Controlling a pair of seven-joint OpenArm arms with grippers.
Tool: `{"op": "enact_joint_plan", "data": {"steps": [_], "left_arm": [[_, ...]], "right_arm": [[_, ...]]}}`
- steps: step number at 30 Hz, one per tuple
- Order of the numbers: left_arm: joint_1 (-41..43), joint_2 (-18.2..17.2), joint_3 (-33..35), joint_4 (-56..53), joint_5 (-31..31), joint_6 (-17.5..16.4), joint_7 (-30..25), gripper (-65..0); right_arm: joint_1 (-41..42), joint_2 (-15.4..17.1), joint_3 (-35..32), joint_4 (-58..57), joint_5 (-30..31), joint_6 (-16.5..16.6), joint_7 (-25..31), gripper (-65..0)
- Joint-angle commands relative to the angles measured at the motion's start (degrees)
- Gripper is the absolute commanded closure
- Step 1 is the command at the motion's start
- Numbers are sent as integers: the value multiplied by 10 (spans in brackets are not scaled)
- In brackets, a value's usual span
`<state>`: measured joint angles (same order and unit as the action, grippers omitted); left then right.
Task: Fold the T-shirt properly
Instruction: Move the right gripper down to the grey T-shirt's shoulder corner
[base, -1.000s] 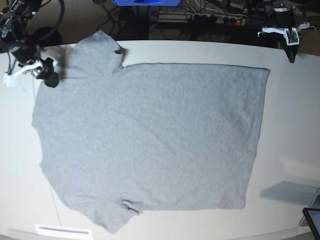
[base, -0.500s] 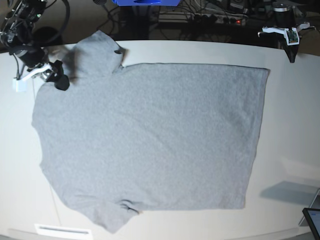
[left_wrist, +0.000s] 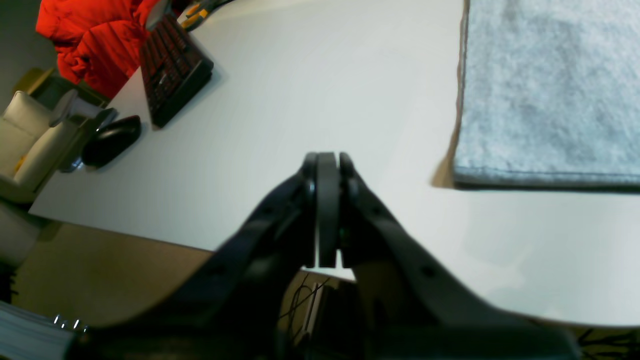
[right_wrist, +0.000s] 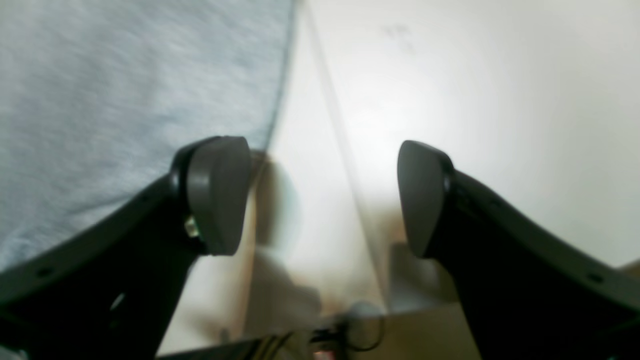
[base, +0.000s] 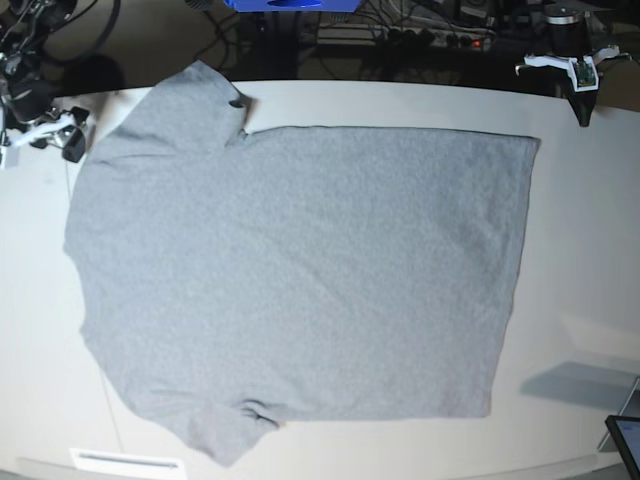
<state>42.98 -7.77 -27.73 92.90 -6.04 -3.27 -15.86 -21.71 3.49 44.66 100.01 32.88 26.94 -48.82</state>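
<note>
Right wrist view: the right gripper (right_wrist: 322, 200) is hanging with its jaws spread wide and holding nothing, one fingertip (right_wrist: 217, 192) sitting just over the edge of the T-shirt (right_wrist: 125, 100), the other over the bare table (right_wrist: 500, 100). In the left wrist view the left gripper (left_wrist: 327, 210) is keeping its jaws pressed together on nothing, above the table edge, with a shirt corner lying apart to one side. Beyond it a black keyboard (left_wrist: 172, 70), a mouse (left_wrist: 111, 140) and red cloth (left_wrist: 95, 35) are resting. In the base view the grey shirt is lying flat, plain side up, across the table's middle.
</note>
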Motion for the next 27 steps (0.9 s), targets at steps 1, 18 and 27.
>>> {"op": "enact_joint_plan", "data": {"steps": [1, 18, 27], "left_arm": [[5, -4, -2, 12, -4, 5, -15, -12], [3, -3, -2, -17, -4, 5, -15, -12], [4, -3, -5, -16, -4, 5, -15, -12]], "right_arm": [[3, 6, 3, 32, 14, 11, 16, -443], [44, -23, 3, 50, 65, 15, -119, -447], [44, -20, 6, -26, 80, 15, -118, -448]]}}
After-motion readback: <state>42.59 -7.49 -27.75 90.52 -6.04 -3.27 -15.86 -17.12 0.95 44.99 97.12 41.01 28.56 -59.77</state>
